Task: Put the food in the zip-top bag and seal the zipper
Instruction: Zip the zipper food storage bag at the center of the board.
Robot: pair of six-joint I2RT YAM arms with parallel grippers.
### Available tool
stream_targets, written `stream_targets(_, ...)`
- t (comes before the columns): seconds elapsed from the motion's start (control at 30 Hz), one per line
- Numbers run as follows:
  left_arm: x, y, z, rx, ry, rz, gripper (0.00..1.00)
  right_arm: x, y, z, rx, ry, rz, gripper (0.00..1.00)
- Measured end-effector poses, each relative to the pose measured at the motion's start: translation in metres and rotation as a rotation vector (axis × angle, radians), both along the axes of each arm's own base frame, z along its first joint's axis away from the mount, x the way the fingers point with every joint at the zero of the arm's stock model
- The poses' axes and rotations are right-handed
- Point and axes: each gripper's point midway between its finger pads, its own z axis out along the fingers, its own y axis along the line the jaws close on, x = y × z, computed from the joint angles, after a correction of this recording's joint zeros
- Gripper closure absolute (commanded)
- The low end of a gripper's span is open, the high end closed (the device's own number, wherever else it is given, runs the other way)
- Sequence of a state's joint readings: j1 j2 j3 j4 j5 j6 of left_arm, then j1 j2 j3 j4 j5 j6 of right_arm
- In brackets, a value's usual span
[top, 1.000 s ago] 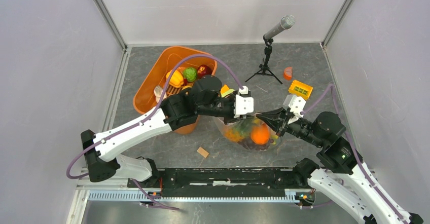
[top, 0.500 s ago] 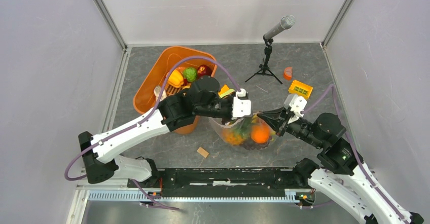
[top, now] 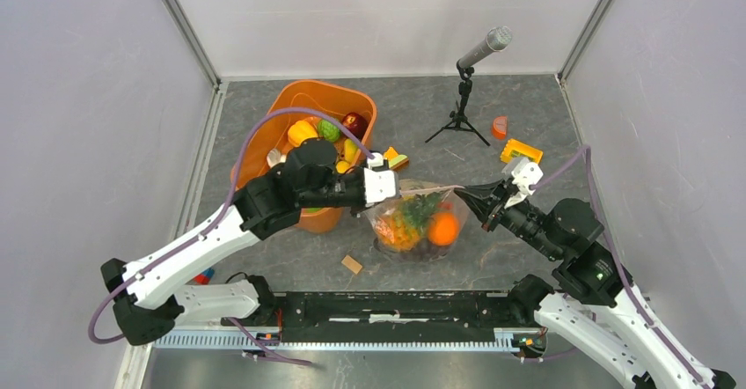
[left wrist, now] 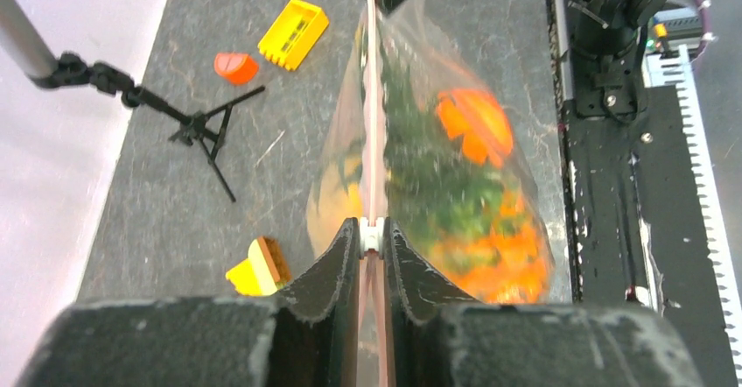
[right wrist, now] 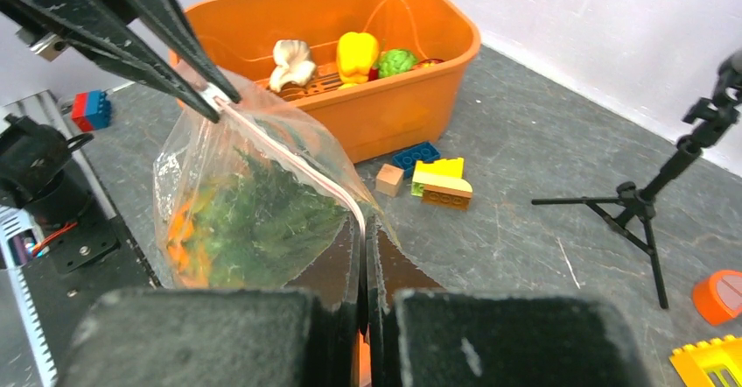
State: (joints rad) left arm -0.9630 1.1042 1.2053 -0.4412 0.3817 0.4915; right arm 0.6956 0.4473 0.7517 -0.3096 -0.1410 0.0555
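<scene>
The zip-top bag (top: 418,223) hangs stretched between my two grippers above the grey floor. Food shows through it: a pineapple (top: 401,231) and an orange fruit (top: 444,228). My left gripper (left wrist: 372,231) is shut on the zipper (left wrist: 374,124), its jaws pinching the small white slider (left wrist: 372,236) at the bag's left end. My right gripper (right wrist: 364,229) is shut on the bag's other top corner. In the top view the left gripper (top: 384,197) and right gripper (top: 466,194) face each other. More food (top: 327,130) lies in the orange tub (top: 264,138).
A microphone tripod (top: 459,118) stands at the back. A yellow block (top: 521,151) and an orange piece (top: 499,127) lie back right. A yellow-orange block (top: 395,157) rests beside the tub, a wooden block (top: 352,264) in front of the bag.
My left gripper has shut on the zipper slider and moved left along the strip. The bag is now pulled taut, with its mouth drawn into a straight line. The right gripper shifted slightly back.
</scene>
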Motion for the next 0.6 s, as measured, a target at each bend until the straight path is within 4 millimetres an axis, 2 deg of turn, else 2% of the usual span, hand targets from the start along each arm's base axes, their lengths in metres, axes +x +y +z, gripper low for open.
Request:
stream_targets(0.43,0.017,0.053,-0.017,0.068,-0.018,0.227,0.94,0.016,-0.033,0.003,0.044,0.008,-0.211,1.00)
stream_targets(0.47,0.018,0.056,-0.019,0.074,-0.016,0.244,0.91,0.017,-0.035,0.004,0.048,0.007,-0.224,1.00)
stream_targets(0.5,0.019,0.058,-0.022,0.079,-0.014,0.257,0.81,0.017,-0.037,0.004,0.052,0.008,-0.233,1.00)
stream_targets(0.53,0.020,0.060,-0.023,0.081,-0.012,0.269,0.56,0.018,-0.037,0.004,0.055,0.010,-0.238,1.00)
stream_targets(0.57,0.021,0.061,-0.024,0.081,-0.010,0.278,0.43,0.018,-0.037,0.003,0.056,0.014,-0.238,1.00)
stream_targets(0.6,0.022,0.062,-0.025,0.079,-0.008,0.290,0.37,0.019,-0.037,0.002,0.054,0.017,-0.242,1.00)
